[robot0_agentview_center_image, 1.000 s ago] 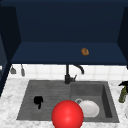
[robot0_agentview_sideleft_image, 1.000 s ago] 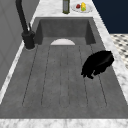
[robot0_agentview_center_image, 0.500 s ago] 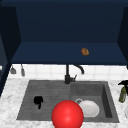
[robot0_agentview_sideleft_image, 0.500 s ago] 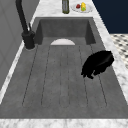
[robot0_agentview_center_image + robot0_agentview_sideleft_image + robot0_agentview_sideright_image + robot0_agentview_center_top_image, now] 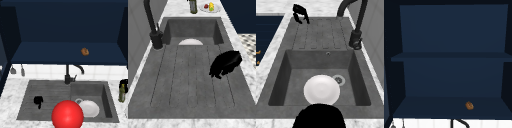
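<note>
My left hand (image 5: 38, 100) hangs over the front left part of the grey drainboard (image 5: 47, 92), holding nothing. Its fingers are relaxed and droop toward the ribs. In the left side view this hand (image 5: 226, 63) sits near the drainboard's front edge, and in the right side view the hand (image 5: 299, 10) is at the far end. A white plate (image 5: 90, 109) lies in the sink basin (image 5: 293, 82) beside the drain; the same plate (image 5: 321, 90) is seen from the right. A red ball (image 5: 67, 115) shows at the sink's front edge.
A black faucet (image 5: 67, 75) stands behind the sink. On the counter at the right are a green bottle (image 5: 122, 93) and a plate of fruit (image 5: 209, 7). A small brown item (image 5: 469, 105) lies on the lowest shelf of the blue cabinet. A dark rounded shape (image 5: 318, 116) blocks the right side view's bottom edge.
</note>
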Motion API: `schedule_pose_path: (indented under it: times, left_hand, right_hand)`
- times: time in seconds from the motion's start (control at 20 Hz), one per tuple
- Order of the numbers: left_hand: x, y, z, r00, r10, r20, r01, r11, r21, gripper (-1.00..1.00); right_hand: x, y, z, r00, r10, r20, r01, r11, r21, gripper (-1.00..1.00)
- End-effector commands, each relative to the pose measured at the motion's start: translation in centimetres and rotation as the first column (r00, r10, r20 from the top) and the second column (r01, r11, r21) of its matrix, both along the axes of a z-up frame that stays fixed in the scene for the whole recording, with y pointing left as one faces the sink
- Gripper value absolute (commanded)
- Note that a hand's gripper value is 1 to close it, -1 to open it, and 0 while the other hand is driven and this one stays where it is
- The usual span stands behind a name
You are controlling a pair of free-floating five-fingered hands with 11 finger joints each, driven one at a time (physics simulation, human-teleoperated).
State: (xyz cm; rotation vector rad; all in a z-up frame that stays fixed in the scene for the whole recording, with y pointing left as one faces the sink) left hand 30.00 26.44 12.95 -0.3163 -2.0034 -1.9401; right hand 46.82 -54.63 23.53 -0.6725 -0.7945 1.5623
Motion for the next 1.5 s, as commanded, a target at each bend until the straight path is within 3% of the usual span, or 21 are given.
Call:
schedule_pose_path:
  times: [0.0, 0.1, 0.2, 0.25, 0.8, 1.05, 1.45]
  left_hand:
    - [0.0, 0.0, 0.0, 1.0000, 0.000, 0.000, 0.000, 1.0000, 0.000, 0.00]
    - [0.0, 0.0, 0.0, 1.0000, 0.000, 0.000, 0.000, 1.0000, 0.000, 0.00]
    - [0.0, 0.0, 0.0, 1.0000, 0.000, 0.000, 0.000, 1.0000, 0.000, 0.00]
    - [0.0, 0.0, 0.0, 1.0000, 0.000, 0.000, 0.000, 1.0000, 0.000, 0.00]
    - [0.0, 0.0, 0.0, 1.0000, 0.000, 0.000, 0.000, 1.0000, 0.000, 0.00]
    - [0.0, 0.0, 0.0, 1.0000, 0.000, 0.000, 0.000, 1.0000, 0.000, 0.00]
    - [0.0, 0.0, 0.0, 1.0000, 0.000, 0.000, 0.000, 1.0000, 0.000, 0.00]
  right_hand:
    - [0.0, 0.0, -0.3, 1.000, 0.008, -0.011, -0.008, 1.000, 0.000, 1.00]
    - [0.0, 0.7, -0.4, 1.000, 0.003, -0.013, -0.003, 1.000, -0.014, 1.00]
    - [-2.8, 0.9, -0.1, 0.997, 0.001, 0.074, -0.001, 1.000, -0.001, 1.00]
    - [-0.9, 1.5, 2.4, 0.999, 0.000, 0.042, 0.000, 1.000, 0.009, 1.00]
    - [-4.1, 5.5, 8.2, 1.000, -0.008, -0.029, 0.008, 1.000, -0.010, 1.00]
    - [-5.7, 8.7, 9.4, 0.999, -0.016, 0.052, 0.017, 1.000, -0.014, 1.00]
    - [-8.5, 13.9, 11.9, 0.995, -0.022, 0.097, 0.023, 1.000, -0.008, 1.00]
